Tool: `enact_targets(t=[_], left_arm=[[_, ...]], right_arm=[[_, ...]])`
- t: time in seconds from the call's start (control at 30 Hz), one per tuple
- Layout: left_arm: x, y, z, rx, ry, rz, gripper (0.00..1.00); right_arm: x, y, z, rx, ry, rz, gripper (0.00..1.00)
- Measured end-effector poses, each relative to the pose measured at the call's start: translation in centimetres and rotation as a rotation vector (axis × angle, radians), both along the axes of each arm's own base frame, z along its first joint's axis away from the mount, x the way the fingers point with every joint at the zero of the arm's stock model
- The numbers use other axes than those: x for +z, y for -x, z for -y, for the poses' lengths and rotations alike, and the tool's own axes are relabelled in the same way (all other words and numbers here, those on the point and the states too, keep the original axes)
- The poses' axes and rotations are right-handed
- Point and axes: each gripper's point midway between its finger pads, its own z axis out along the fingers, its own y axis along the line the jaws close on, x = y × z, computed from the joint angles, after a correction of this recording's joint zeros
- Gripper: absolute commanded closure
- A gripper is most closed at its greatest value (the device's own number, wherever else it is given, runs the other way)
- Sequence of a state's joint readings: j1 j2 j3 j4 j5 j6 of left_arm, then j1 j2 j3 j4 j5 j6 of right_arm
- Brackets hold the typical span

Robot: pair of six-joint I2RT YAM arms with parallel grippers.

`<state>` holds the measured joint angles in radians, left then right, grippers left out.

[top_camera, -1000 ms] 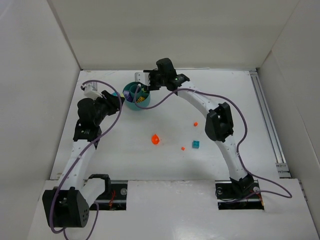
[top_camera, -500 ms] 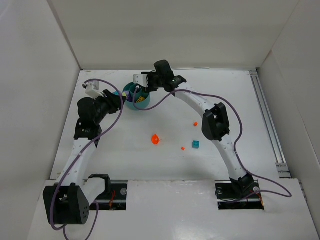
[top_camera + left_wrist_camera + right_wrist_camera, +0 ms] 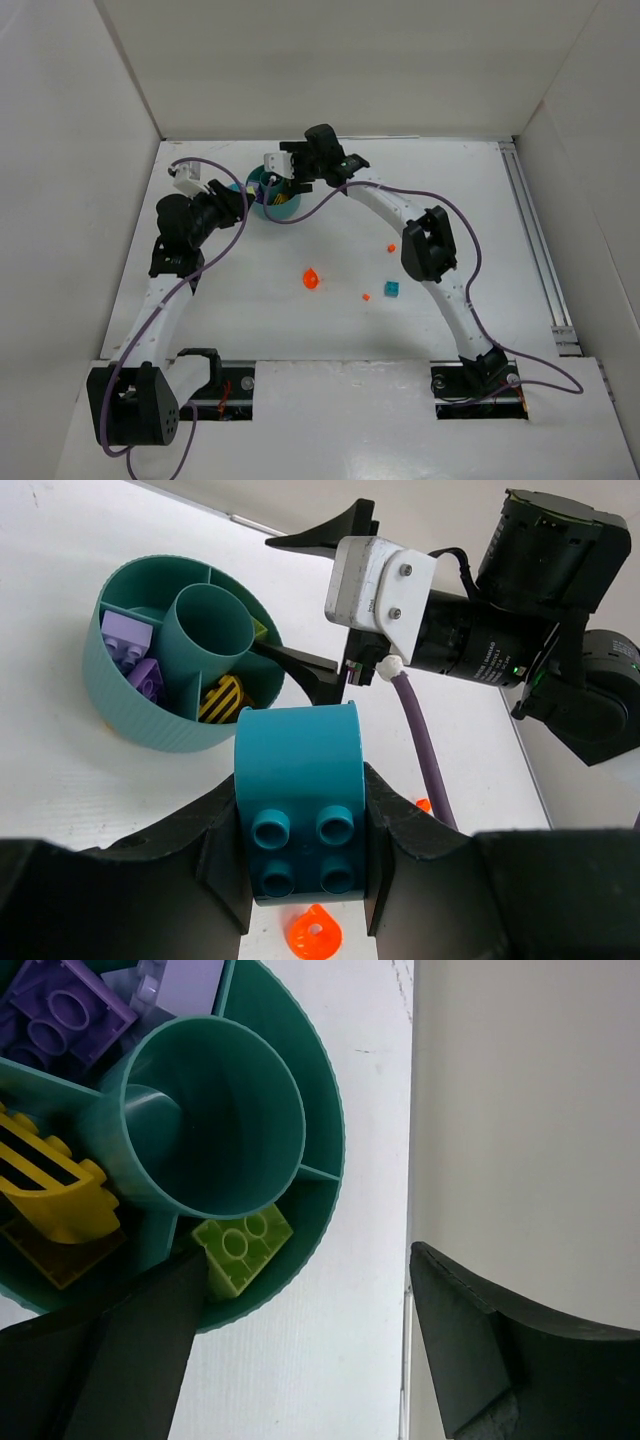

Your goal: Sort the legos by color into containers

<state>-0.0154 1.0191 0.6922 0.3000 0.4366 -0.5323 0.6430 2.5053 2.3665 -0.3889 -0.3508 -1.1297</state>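
Two purple bricks cropped top-left | bowl partly hidden by right tool

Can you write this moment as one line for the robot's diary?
left gripper: shut on teal brick | right gripper: open over bowl | lime brick: in wedge section | table: orange bits loose

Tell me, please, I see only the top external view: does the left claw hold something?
Observer: Yes. The left wrist view shows the left claw shut on a teal lego piece with four studs.
Operator: And the other arm?
Observer: In its wrist view the right claw is open and empty.
Operator: Is any container free?
Observer: Yes, the central cup of the teal bowl is empty.
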Motion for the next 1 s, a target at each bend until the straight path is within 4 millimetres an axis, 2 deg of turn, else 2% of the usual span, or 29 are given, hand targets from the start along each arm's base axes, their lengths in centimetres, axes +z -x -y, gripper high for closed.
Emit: enact_targets(t=[0.27,0.37,0.5,0.57,0.73,0.83,0.9,1.0], left_arm=[[-0.2,0.5,0.9,-0.061,0.0,0.002,1.0],[0.2,1.0,1.9,-0.147,-0.006,0.036,1.0],[0.9,2.4,4.5,-0.36,0.001,0.107,0.99],[1.1,3.3,5.7,-0.468,0.017,0.142,0.99],[1.2,5.8,7.4,-0.656,0.075,0.192,0.98],[1.7,7.3,8.2,-0.739,0.112,0.214,0.96],[2.4,8.1,8.7,-0.784,0.125,0.235,0.96],[3.4,9.5,9.7,-0.847,0.142,0.258,0.96]], right_arm=[[0.7,0.9,0.3,0.011,-0.001,-0.009,0.12],[2.3,2.1,0.7,0.037,-0.014,-0.018,0.14],[6.5,6.2,2.5,0.116,-0.051,-0.042,0.16],[9.3,9.1,4.2,0.168,-0.089,-0.036,0.16],[14.3,16.4,9.1,0.24,-0.166,0.008,0.16],[15.0,20.5,9.5,0.288,-0.188,0.023,0.16],[14.6,23.2,8.7,0.323,-0.2,0.01,0.17],[13.7,25.8,7.2,0.34,-0.219,-0.018,0.18]])
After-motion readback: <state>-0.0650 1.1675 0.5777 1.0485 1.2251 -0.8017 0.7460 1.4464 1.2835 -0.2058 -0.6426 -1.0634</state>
